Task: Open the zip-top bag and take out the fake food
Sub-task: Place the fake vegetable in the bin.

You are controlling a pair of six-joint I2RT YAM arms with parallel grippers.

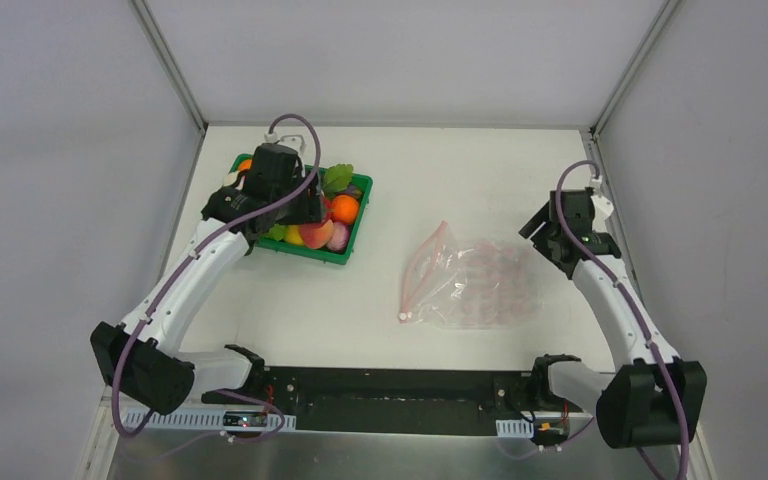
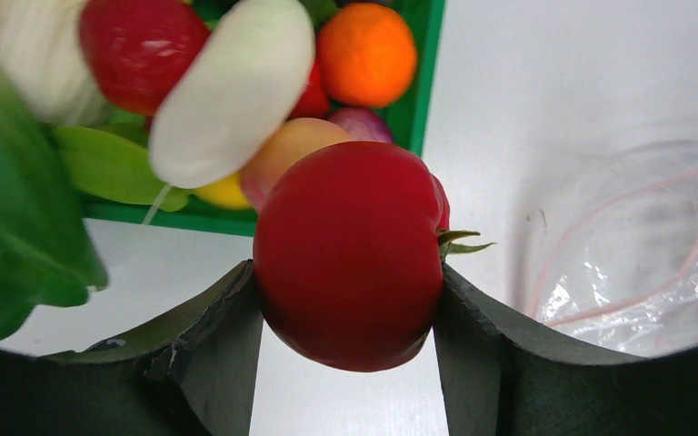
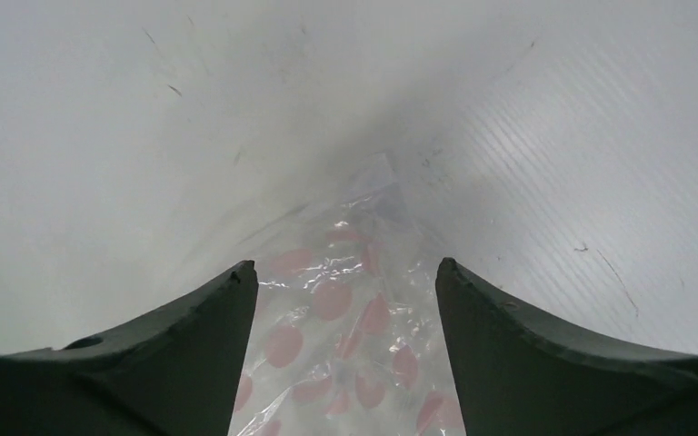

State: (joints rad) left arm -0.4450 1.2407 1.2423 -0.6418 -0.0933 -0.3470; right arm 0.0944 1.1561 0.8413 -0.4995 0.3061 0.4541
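Fake food (image 1: pixel 338 212) fills the green basket (image 1: pixel 310 254) at left, where the left gripper (image 2: pixel 345 271) clamps a red tomato (image 2: pixel 350 209); ease it low over a gap before releasing. Rightward, the zip-top bag (image 1: pixel 475 285) lies slack on the tabletop (image 1: pixel 290 300), right gripper (image 3: pixel 345 272) spread wide above its right end.

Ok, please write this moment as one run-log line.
left gripper: shut on red tomato, near green tray | right gripper: open, above zip-top bag | zip-top bag: on table
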